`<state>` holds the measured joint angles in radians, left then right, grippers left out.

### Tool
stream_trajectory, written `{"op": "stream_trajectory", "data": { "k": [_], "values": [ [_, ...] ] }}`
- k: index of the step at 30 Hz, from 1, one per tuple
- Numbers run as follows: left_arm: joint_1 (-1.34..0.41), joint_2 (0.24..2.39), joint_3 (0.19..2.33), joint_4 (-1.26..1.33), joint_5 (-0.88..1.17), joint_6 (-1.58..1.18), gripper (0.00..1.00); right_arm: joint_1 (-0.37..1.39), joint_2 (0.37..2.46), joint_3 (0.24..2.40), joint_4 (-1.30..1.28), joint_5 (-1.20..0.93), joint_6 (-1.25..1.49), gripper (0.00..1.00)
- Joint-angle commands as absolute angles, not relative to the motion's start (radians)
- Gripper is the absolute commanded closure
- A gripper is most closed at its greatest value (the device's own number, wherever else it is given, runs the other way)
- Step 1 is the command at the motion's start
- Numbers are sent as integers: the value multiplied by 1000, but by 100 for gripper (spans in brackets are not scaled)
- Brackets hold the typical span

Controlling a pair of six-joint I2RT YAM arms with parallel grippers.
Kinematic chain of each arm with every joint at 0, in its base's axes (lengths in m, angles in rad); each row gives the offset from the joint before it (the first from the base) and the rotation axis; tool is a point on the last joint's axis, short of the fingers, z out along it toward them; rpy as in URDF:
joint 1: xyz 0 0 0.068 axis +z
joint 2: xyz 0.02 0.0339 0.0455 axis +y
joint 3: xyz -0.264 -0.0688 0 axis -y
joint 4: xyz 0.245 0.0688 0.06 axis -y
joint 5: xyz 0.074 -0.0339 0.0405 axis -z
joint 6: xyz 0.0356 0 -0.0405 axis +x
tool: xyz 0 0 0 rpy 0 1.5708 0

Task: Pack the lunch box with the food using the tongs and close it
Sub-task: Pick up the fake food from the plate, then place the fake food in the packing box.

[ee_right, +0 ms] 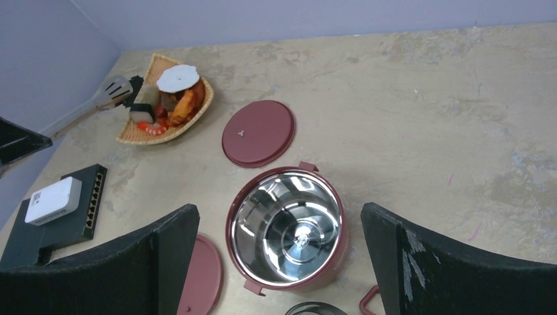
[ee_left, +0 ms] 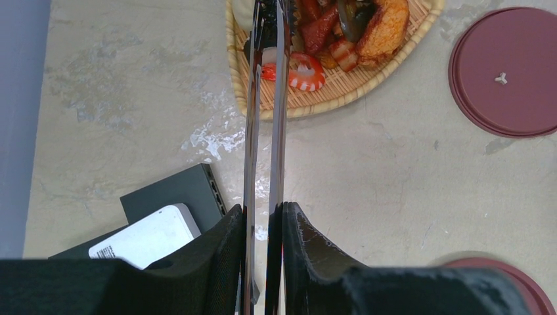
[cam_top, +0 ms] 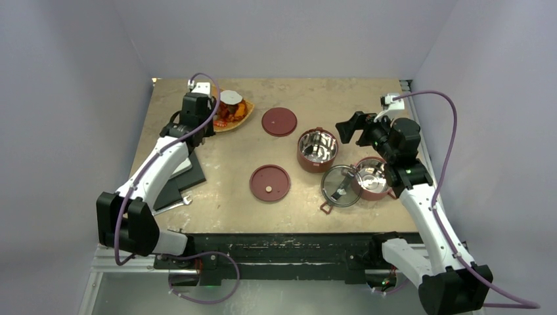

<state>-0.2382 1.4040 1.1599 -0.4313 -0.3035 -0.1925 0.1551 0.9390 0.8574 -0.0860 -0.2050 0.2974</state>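
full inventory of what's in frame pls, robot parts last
table: 1, tan, under everything
tray: 1, orange woven, far left
food: one pile, orange, red, brown, plus a white slice, on the tray
tongs: 1, silver, tips over the tray
disc lids: 2, dark red, flat at centre, one far, one near
bowls: 2, dark red, steel-lined, right of centre
top lid: 1, smoky clear, beside the nearer bowl
black box: 1, near left
white device: 1, on the black box
wrench: 1, silver, near left
left gripper: shut on the tongs
right gripper: open, above the farther bowl
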Motion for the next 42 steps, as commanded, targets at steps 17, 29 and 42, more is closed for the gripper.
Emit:
{"op": "stream_trajectory", "data": {
  "k": [17,29,42],
  "values": [
    [-244,1181,1125,-490,-147,-187,86,155,832,822,-33,-95,295,3],
    [-289,1100,1151,-535,152,-152,86,155,802,806,-9,-77,311,3],
    [-739,1183,1192,-418,200,-32,87,155,788,805,12,-49,317,3]
  ]
}}
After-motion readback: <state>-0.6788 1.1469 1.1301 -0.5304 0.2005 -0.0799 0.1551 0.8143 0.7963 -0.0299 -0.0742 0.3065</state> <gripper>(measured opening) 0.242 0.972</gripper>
